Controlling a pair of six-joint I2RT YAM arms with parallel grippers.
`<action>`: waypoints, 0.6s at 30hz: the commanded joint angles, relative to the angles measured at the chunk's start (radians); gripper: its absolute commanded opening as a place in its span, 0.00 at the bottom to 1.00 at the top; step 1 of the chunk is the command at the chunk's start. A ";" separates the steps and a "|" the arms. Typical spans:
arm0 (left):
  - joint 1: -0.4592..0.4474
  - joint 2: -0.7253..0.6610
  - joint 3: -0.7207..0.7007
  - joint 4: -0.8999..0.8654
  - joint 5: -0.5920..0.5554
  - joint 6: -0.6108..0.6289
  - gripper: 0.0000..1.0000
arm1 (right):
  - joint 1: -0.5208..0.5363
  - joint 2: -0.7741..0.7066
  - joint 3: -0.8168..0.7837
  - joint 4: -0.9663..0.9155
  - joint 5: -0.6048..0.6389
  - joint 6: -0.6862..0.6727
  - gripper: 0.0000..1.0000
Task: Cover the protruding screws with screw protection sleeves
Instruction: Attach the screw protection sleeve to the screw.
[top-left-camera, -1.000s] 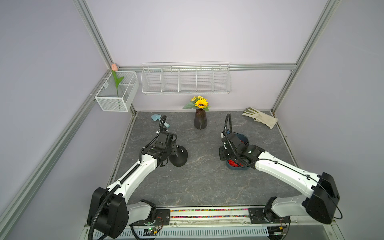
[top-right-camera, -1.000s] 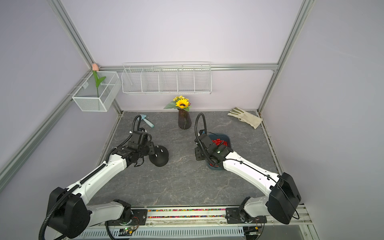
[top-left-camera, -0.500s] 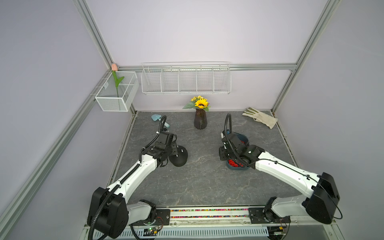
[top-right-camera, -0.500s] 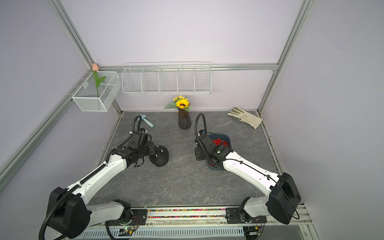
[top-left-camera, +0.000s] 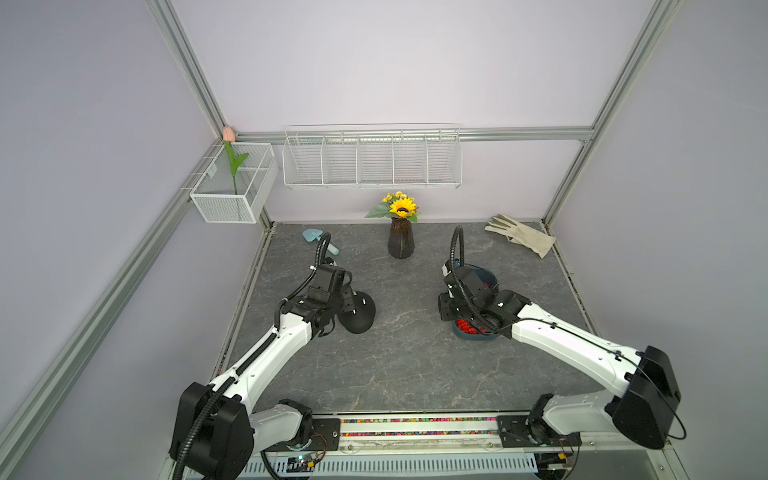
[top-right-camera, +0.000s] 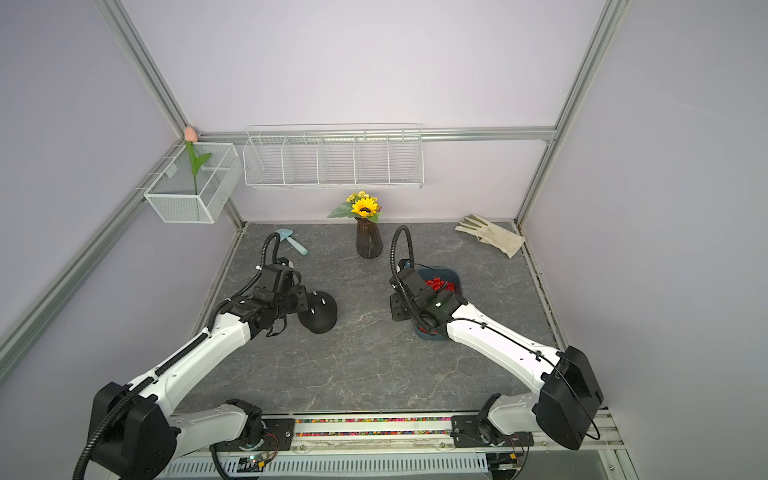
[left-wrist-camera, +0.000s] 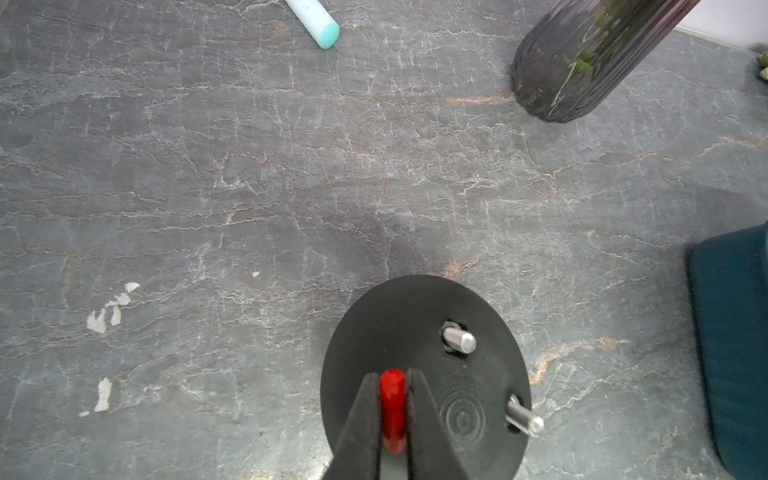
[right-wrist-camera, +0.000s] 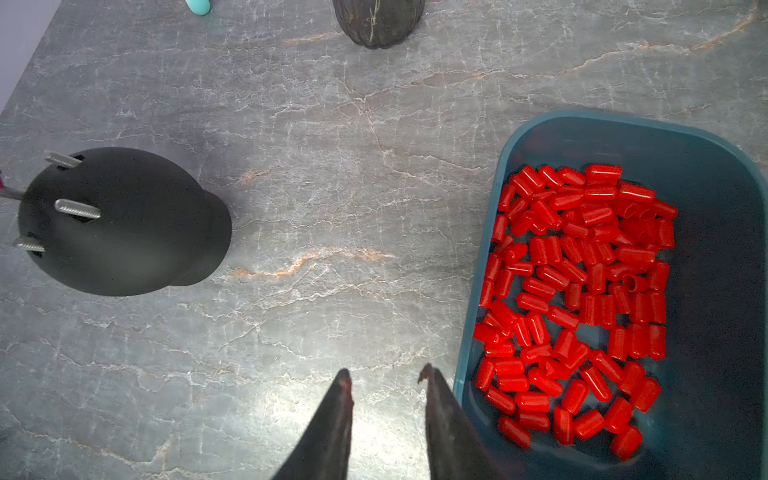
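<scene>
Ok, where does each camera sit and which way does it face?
Top views: high over robot's base, facing down toward back wall; left arm, right arm whole.
Left wrist: looks down past left gripper, shut on a red sleeve, onto black dome.
Right wrist: looks down past open right gripper at tabletop and blue tray.
Wrist views share dome and vase.
</scene>
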 joint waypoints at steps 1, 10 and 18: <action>0.002 -0.020 -0.018 -0.015 0.003 -0.016 0.14 | 0.006 -0.028 -0.011 -0.001 0.009 0.004 0.32; 0.002 -0.028 -0.032 -0.007 0.002 -0.018 0.13 | 0.005 -0.024 -0.008 -0.003 0.009 0.001 0.32; 0.001 -0.052 -0.057 0.005 -0.004 -0.017 0.14 | 0.006 -0.022 -0.004 -0.002 0.009 -0.003 0.32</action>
